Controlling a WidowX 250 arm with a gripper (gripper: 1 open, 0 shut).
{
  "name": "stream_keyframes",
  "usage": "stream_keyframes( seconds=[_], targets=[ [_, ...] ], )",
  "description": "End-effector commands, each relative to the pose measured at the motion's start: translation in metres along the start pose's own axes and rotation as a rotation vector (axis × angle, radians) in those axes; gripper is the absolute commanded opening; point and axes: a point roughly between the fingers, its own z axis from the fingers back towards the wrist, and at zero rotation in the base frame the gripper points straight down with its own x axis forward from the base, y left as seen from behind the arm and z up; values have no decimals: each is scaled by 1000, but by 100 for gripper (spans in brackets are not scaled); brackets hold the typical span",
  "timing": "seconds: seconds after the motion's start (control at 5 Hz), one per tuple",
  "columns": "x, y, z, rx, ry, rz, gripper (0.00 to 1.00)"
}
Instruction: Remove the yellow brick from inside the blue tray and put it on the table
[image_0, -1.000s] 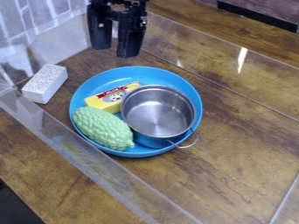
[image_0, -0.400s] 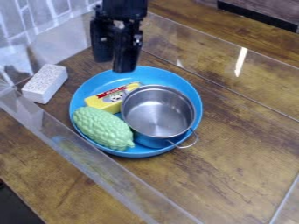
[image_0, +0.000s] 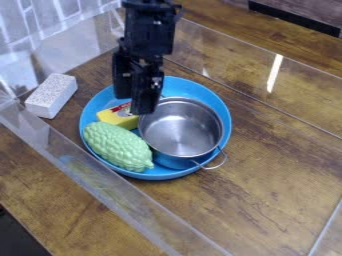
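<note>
The round blue tray (image_0: 214, 105) sits mid-table on the dark wood-grain table (image_0: 267, 200). Inside it lie the yellow brick (image_0: 118, 114) at the left rear, a shiny steel pot (image_0: 182, 131) and a green bumpy oval thing (image_0: 118, 147). My black gripper (image_0: 135, 92) hangs from above, pointing steeply down, right over the yellow brick and covering its right part. Its two fingers (image_0: 146, 92) stand apart with nothing between them, so it is open. Only the brick's left half shows beside the fingers.
A grey-white speckled block (image_0: 51, 94) lies on the table left of the tray. Clear upright panels wall in the tabletop, with one running along the front left. A clear upright panel with reflections stands at the far left rear.
The gripper has come down from above the tray's rear rim into the tray over the yellow brick, rolling a little at the wrist. It stayed open. The objects have not moved.
</note>
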Motion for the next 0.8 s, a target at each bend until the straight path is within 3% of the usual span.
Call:
stream_keyframes(
  seconds=[0.0, 0.6],
  targets=[
    [6, 3, 3, 43, -23, -36, 100],
    [2, 9, 6, 53, -74, -37, 100]
  ],
)
